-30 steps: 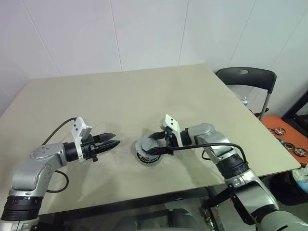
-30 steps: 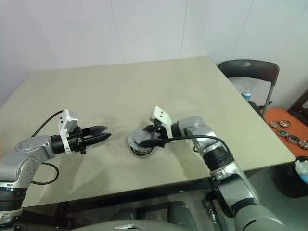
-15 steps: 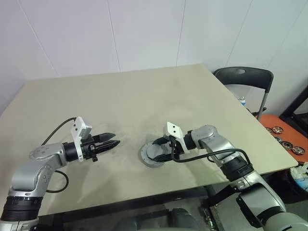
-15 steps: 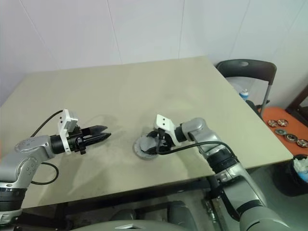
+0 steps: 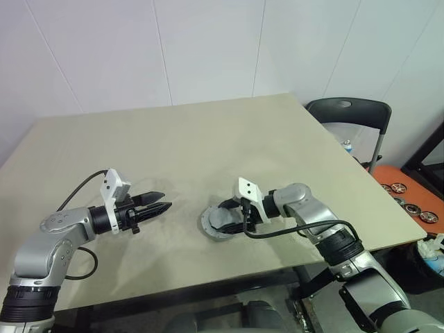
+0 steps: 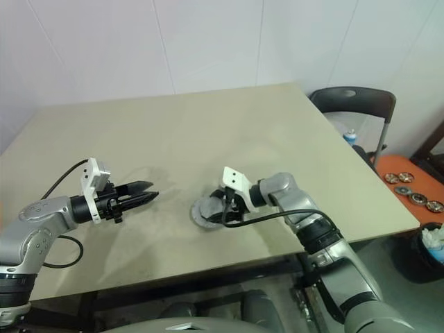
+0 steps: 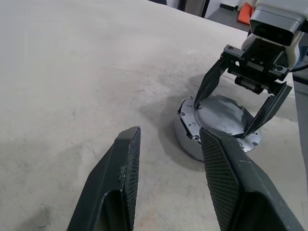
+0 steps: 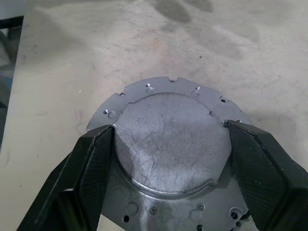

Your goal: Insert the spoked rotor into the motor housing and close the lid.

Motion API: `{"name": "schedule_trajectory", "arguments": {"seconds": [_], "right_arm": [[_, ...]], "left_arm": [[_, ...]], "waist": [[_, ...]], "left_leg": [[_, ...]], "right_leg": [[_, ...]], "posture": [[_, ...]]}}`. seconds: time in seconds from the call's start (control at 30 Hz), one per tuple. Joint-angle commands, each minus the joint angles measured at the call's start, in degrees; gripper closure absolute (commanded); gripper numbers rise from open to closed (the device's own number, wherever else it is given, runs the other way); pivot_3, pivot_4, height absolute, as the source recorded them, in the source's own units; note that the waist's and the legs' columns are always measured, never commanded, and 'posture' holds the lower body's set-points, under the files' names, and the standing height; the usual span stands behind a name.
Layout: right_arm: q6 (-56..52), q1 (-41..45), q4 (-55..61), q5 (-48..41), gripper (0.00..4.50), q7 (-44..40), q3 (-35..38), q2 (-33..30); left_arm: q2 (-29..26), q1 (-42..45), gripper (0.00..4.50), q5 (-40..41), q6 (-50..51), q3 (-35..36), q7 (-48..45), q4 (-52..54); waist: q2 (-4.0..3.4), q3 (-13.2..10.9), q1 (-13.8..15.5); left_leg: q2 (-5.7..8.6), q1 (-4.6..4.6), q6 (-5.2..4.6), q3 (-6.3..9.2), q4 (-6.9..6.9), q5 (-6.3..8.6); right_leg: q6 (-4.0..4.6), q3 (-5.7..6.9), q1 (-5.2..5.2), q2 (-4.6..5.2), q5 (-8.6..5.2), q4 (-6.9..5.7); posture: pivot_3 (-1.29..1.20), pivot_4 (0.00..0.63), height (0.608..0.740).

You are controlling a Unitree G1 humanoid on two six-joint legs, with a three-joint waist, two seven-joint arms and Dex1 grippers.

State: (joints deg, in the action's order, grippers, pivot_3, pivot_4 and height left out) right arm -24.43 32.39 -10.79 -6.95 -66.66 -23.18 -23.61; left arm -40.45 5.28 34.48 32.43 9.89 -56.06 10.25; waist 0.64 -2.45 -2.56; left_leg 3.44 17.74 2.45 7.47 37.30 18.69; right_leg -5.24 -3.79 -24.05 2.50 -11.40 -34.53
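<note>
The lid [image 8: 171,139], a grey metal disc with a raised round middle and a notched rim, lies flat on the table [image 5: 208,139] near its front middle. My right gripper [image 5: 227,218] is shut on it, one black finger [image 8: 91,159] on each side of the raised middle. A low grey wall [image 7: 185,137] shows under the lid's rim; the motor housing and the spoked rotor are hidden beneath. My left gripper [image 5: 165,206] hovers a short way to the lid's left, pointing at it, open with nothing between its fingers [image 7: 122,163].
A black chair [image 5: 347,111] stands past the table's right edge. On the floor beyond it lies an orange mat [image 5: 409,194] with several small round parts. Bare tabletop stretches behind and to both sides of the lid.
My right gripper has lowered the lid from a tilted hold above a dark disc down flat onto it, covering it. The left arm has stayed where it was.
</note>
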Motion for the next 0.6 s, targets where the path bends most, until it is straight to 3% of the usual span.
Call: {"name": "schedule_trajectory", "arguments": {"seconds": [0.03,0.3,0.6], "right_arm": [[-0.9,-0.1,1.1,0.5,1.18,1.5,-0.2,0.8],[0.4,0.2,0.0,0.9,1.18,5.0,0.8,1.8],[-0.7,0.1,-0.1,-0.3,1.18,2.4,1.0,-0.5]], "left_arm": [[0.0,0.8,2.41,0.8,-0.1,0.6,0.0,1.5],[-0.1,0.7,2.41,0.9,0.0,0.5,-0.1,1.5],[-0.3,1.4,2.41,0.7,-0.1,0.4,-0.6,0.9]], "waist": [[0.0,0.0,0.0],[-0.01,0.0,0.0],[-0.02,0.0,0.1]], "left_leg": [[0.0,-0.08,0.0,-0.01,-0.02,0.0],[-0.03,-0.38,0.0,-0.01,-0.04,0.0],[-0.03,-0.35,0.0,0.0,-0.07,0.0]], "right_leg": [[0.0,0.0,0.07,0.0,0.0,0.01],[-0.18,0.01,0.48,0.0,-0.12,0.19],[-0.07,0.01,0.47,0.02,-0.06,0.25]], "posture": [[0.0,0.0,0.74],[0.0,0.0,0.74],[0.0,0.0,0.74]]}}
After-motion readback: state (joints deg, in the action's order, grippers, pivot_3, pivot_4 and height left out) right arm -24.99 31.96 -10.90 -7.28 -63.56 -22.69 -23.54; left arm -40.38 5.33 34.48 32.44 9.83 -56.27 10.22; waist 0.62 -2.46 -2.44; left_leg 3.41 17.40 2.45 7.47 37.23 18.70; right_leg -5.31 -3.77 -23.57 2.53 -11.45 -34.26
